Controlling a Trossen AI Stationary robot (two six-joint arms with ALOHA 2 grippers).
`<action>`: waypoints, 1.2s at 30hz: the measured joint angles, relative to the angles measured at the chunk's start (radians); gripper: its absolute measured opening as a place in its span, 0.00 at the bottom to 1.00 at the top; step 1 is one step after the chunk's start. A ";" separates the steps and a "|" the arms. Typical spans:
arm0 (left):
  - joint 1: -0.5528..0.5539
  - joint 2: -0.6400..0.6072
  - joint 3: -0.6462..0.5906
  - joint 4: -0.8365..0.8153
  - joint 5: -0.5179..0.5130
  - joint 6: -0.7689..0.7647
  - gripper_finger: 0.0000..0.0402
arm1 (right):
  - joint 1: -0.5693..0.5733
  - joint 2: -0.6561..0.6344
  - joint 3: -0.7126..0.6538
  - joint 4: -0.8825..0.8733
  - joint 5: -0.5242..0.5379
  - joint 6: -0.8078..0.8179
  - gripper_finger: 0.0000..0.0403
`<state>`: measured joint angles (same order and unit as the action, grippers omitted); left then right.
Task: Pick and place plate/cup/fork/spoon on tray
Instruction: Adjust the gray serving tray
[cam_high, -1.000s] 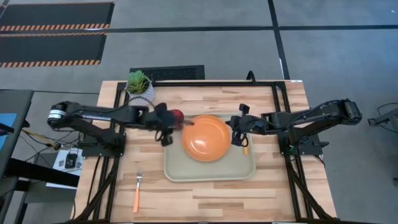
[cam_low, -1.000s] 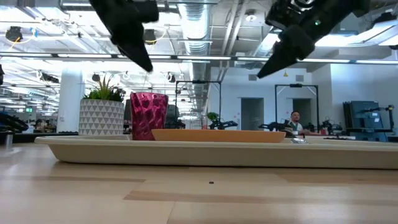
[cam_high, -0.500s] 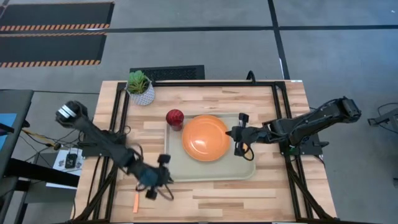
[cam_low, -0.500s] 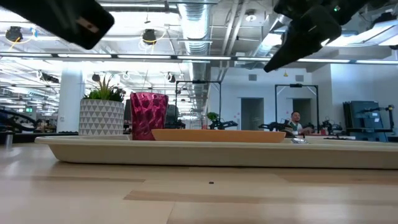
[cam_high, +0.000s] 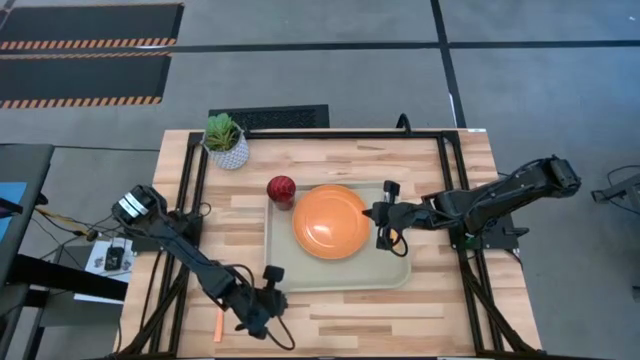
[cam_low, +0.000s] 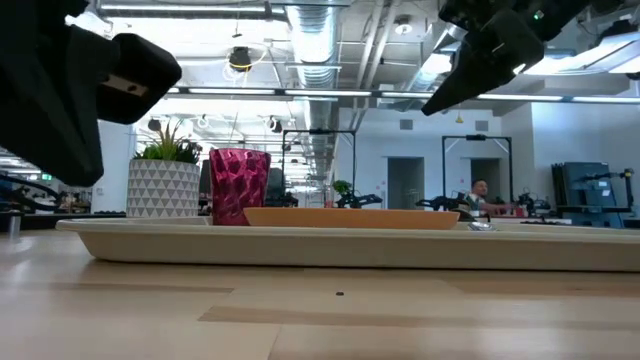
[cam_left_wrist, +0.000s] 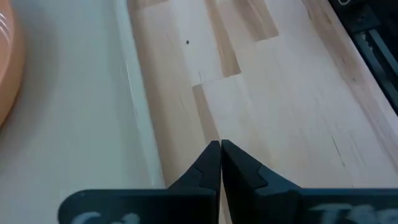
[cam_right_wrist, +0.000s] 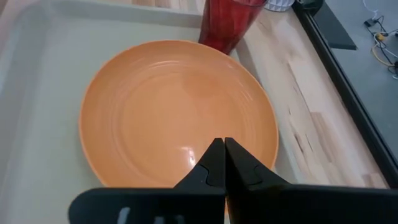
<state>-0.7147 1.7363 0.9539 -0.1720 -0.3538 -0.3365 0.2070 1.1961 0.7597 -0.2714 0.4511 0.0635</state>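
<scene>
Plate (cam_high: 331, 221) on tray (cam_high: 300, 277); cup (cam_high: 281, 188) beside it on tray | potted plant (cam_high: 225, 139) at table's far corner | both grippers, left (cam_high: 262, 318), right (cam_high: 384, 218), pinched together, empty | fork (cam_high: 218, 325) mostly hidden under left arm

Grey floor (cam_high: 330, 80) w/ hazard-striped mats (cam_high: 85, 45); ceiling ducts (cam_low: 310, 30), strip lights beyond.

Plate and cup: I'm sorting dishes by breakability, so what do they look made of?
The plate looks like orange plastic, smooth and semi-glossy, with soft highlights and faint concentric rings. The cup looks like translucent dark red plastic or glass; its faceted wall glints, so either is possible.
</scene>
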 joint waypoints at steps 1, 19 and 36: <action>0.004 0.000 0.000 0.003 0.002 -0.001 0.00 | 0.000 0.000 0.000 0.000 0.000 0.000 0.02; 0.009 0.000 -0.008 0.067 -0.021 -0.087 0.00 | 0.120 0.003 0.000 0.084 -0.004 0.018 0.02; 0.020 0.089 0.066 0.017 -0.022 -0.119 0.00 | 0.156 0.003 0.000 0.083 -0.004 0.016 0.02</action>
<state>-0.6947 1.8252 1.0201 -0.1545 -0.3757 -0.4553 0.3626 1.1992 0.7597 -0.1883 0.4469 0.0792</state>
